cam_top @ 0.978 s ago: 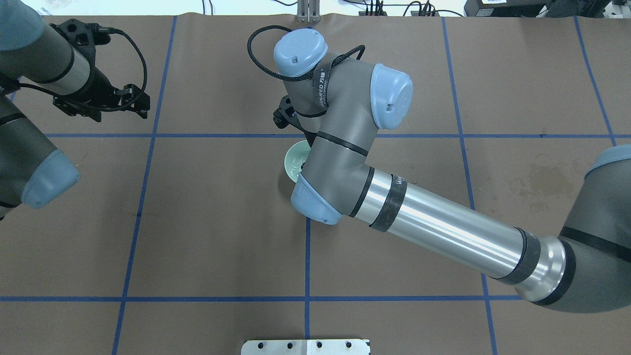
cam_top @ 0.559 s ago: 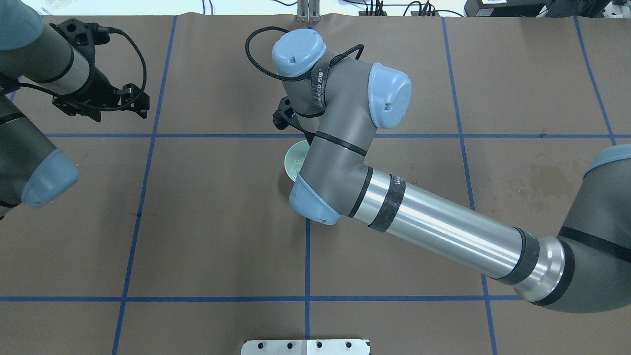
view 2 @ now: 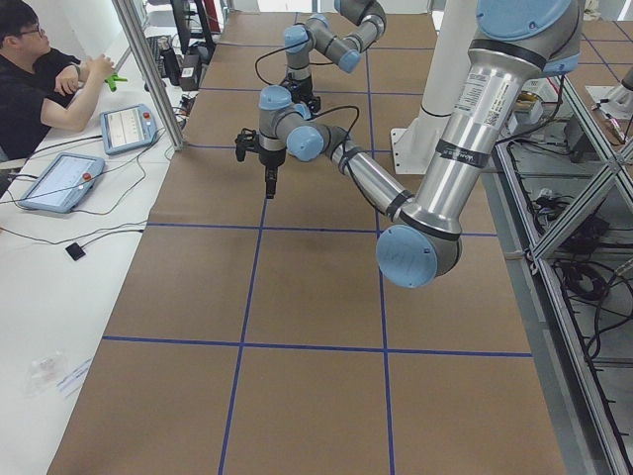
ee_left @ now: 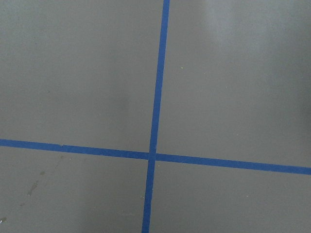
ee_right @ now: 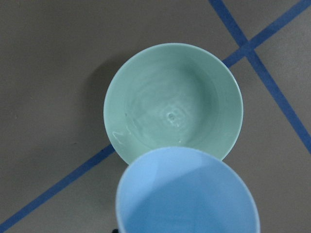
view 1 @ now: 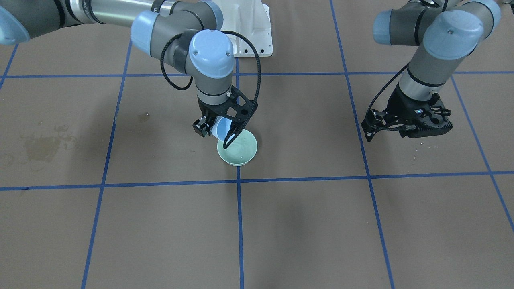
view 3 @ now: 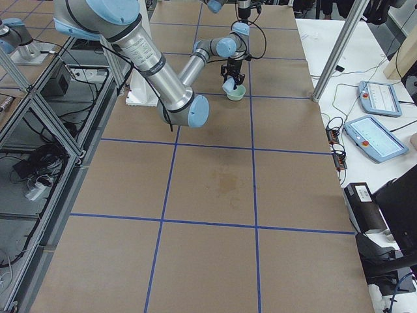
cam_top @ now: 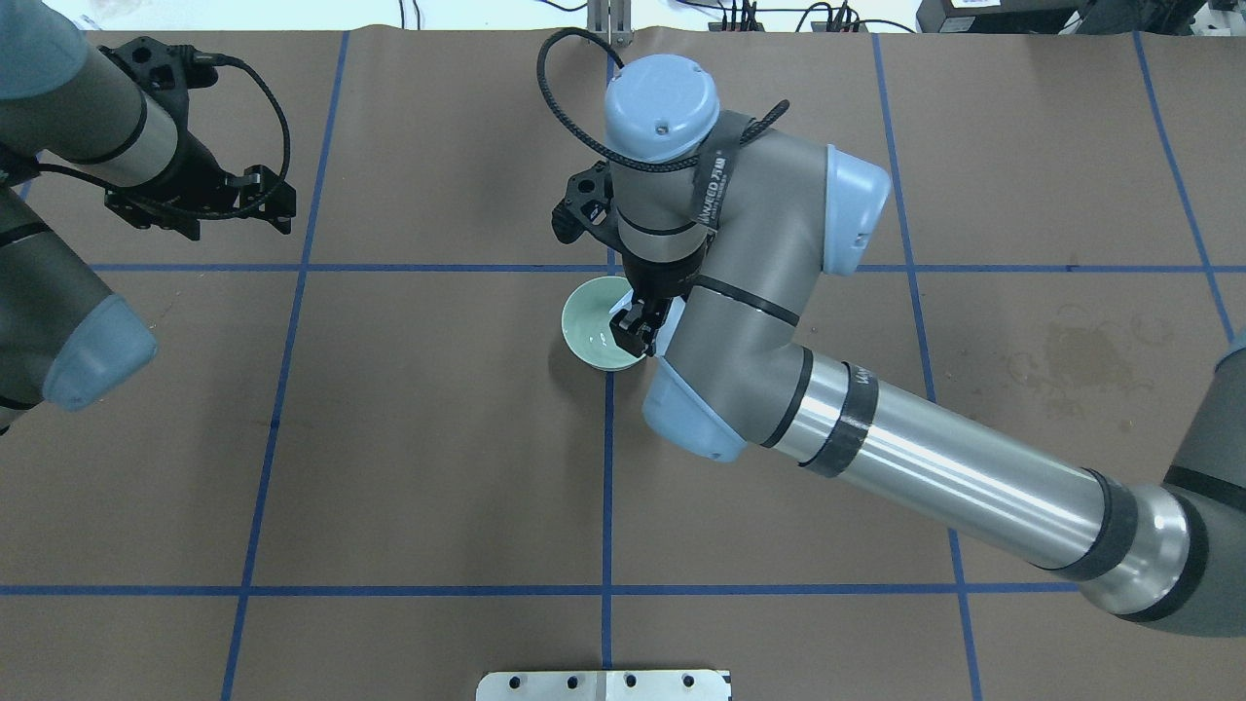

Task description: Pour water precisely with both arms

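Note:
My right gripper [view 1: 217, 132] is shut on a light blue cup [view 1: 219, 127] and holds it tilted over the near rim of a pale green bowl [view 1: 241, 151]. The right wrist view shows the cup [ee_right: 187, 194] mouth below the bowl [ee_right: 172, 104], with water [ee_right: 171, 116] as faint ripples and glints inside the bowl. From overhead, the right gripper [cam_top: 638, 326] sits over the bowl [cam_top: 587, 336] at the table's centre. My left gripper [cam_top: 268, 200] hovers far off at the back left, open and empty; it also shows in the front view [view 1: 405, 124].
Brown paper with blue tape lines [cam_top: 606, 487] covers the table. Dried stains [cam_top: 1076, 355] mark the right side. The white pedestal base [view 1: 251, 32] stands at the robot's edge. An operator [view 2: 40, 69] and tablets [view 2: 129, 127] are beyond the far edge.
My right wrist has swung to the right and turned, so more of the bowl now shows from overhead. The left arm has not moved.

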`<state>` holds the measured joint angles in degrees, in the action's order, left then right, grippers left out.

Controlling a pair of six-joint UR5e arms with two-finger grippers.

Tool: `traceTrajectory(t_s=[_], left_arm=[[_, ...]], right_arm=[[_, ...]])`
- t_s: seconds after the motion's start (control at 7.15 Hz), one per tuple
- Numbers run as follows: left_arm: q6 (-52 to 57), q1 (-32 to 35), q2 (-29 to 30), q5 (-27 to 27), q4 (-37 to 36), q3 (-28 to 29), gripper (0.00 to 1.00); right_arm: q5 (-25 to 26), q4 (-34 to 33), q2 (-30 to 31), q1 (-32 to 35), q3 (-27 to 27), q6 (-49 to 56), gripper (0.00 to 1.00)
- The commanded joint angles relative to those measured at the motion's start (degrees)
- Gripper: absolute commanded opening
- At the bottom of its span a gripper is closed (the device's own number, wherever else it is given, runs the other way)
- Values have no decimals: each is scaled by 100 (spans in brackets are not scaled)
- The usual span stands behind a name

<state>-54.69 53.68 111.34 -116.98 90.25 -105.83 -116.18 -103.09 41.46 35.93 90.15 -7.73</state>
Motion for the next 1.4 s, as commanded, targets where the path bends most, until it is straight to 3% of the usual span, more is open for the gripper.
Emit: traceTrajectory(t_s=[0.0,0.14,0.42,0.56,0.84,1.12,1.26], left_arm=[[-33,-7,1,0,-7,-25,100],[-59,-7,1,0,-16,-34,100],[-86,-7,10,0,-16,-43,100],[-86,-15,10,0,-7,-43,100],[-164,-24,10,0,-7,-43,100],[-262,-33,19,0,-7,-52,100],[-262,-33,19,0,-7,-60,100]], right_arm=[[356,621,458,177,791,-402,0],[943,954,686,230,1099,-449,0],[1597,2138,1930,598,1872,-780,0],[1677,2170,2171,817,1910,-1427,0],[2904,2318,3022,986,2235,-2744,0],[3309,2346,3419,1021,2261,-4559,0],[4079,2338,3743,978,2305,-5545,0]])
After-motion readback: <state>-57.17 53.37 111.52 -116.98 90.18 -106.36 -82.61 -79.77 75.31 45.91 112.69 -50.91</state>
